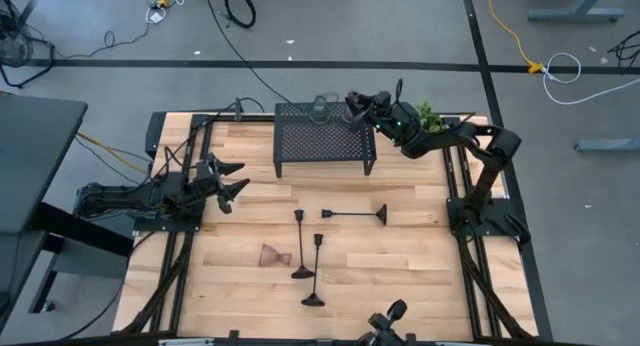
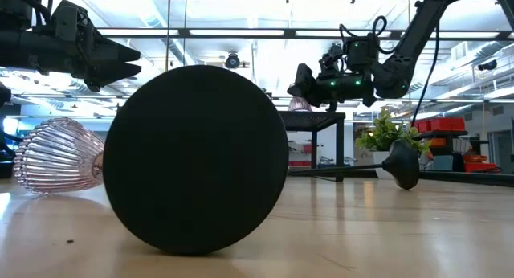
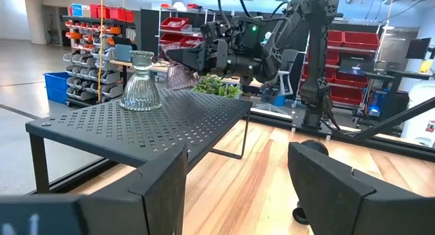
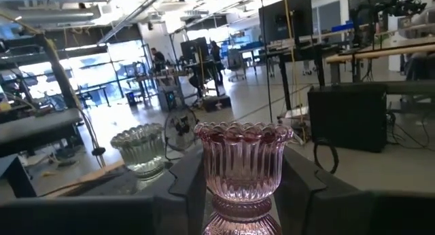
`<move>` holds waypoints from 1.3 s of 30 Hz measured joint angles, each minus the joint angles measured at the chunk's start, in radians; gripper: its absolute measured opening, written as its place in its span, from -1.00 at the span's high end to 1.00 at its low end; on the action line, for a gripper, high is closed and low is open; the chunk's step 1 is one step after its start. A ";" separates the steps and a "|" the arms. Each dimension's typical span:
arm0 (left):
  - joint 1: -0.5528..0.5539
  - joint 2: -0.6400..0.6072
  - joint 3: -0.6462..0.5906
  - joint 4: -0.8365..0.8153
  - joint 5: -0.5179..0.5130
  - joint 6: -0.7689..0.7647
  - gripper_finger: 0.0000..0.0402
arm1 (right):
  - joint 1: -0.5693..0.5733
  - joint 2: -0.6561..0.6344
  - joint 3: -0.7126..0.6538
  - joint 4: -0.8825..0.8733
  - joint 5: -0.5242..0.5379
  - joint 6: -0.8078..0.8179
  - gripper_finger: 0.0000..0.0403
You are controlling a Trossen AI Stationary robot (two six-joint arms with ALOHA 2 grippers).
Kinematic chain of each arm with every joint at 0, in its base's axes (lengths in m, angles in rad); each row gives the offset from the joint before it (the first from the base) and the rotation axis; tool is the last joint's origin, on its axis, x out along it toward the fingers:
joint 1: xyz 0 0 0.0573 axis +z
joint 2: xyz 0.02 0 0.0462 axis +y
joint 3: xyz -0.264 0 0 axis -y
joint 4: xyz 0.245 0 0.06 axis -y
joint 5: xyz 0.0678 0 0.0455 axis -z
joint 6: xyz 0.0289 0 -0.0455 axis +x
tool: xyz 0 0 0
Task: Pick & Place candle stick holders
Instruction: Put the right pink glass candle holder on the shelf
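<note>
No readable writing anywhere. Over the black mesh rack [image 1: 322, 138], my right gripper [image 4: 241, 187] clamps a pinkish glass holder [image 4: 242, 168] beside the greenish one [image 3: 141, 81]. My left gripper [image 1: 232, 180] waits, spread wide. Only the overhead view shows all three black stems [image 1: 353, 215].

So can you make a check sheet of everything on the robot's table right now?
Surface: wooden table, bare wood showing.
Job's things: greenish glass holder upright on the black mesh rack; pinkish glass holder held over the rack; another pink holder lying on the wood; three black stems lying down.
Clutter: small green plant.
Grippers: right tool shut on the pinkish glass holder; left tool open, empty.
Cables: several on the floor.
Surroundings: shelves, red bins.
</note>
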 joint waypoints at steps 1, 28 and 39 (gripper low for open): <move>0.000 0.000 0.000 0.000 -0.002 0.000 -0.27 | -0.002 0.000 0.000 -0.002 0.000 0.000 0.39; 0.000 0.000 0.000 0.000 -0.003 0.000 -0.27 | -0.008 0.000 0.000 -0.036 0.037 0.007 0.09; 0.000 0.000 0.000 0.000 -0.003 0.000 -0.27 | 0.015 0.000 0.000 -0.032 0.011 -0.014 0.14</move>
